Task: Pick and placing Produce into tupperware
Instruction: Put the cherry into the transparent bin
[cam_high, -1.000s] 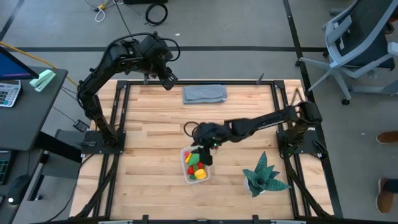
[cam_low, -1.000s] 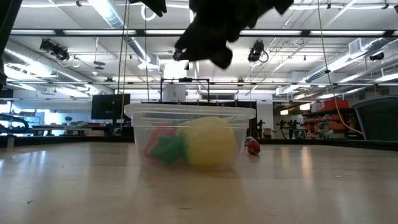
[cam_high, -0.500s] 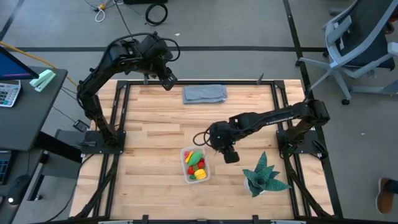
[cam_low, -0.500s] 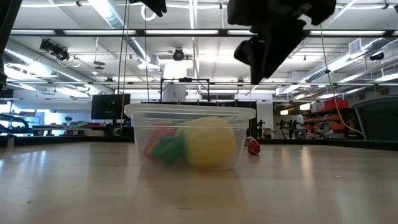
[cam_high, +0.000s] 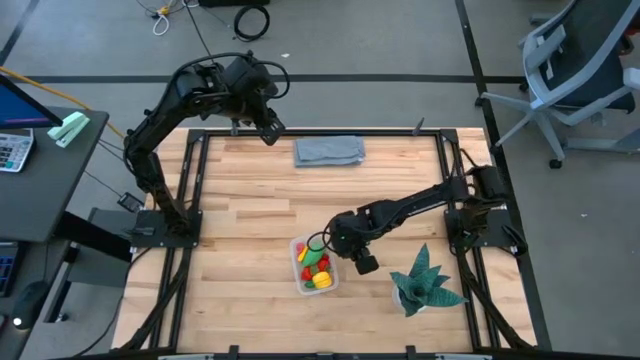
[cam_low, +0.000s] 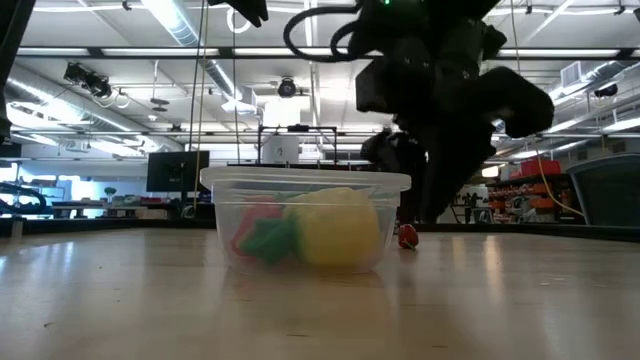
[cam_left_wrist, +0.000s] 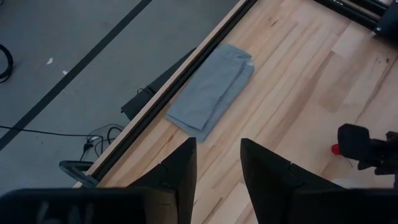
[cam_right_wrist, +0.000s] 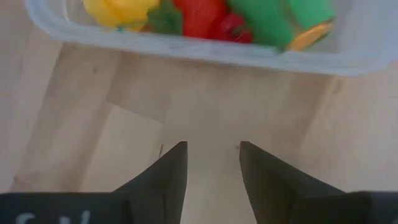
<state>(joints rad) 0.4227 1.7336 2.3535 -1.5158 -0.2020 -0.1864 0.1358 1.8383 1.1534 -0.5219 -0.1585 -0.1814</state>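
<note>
high view: the right gripper (cam_high: 364, 263) hovers just beside the tupperware (cam_high: 331, 281), which holds the produce (cam_high: 314, 266); the left gripper (cam_high: 270, 130) waits near the grey cloth (cam_high: 329, 150). low view: one red piece (cam_low: 406, 236) lies behind the tub. wrist views: both grippers' fingers stand apart, holding nothing.

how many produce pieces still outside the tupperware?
1 visible: a small red piece on the table just beyond the tupperware, under the right gripper. Others may be hidden behind the arm.
</note>
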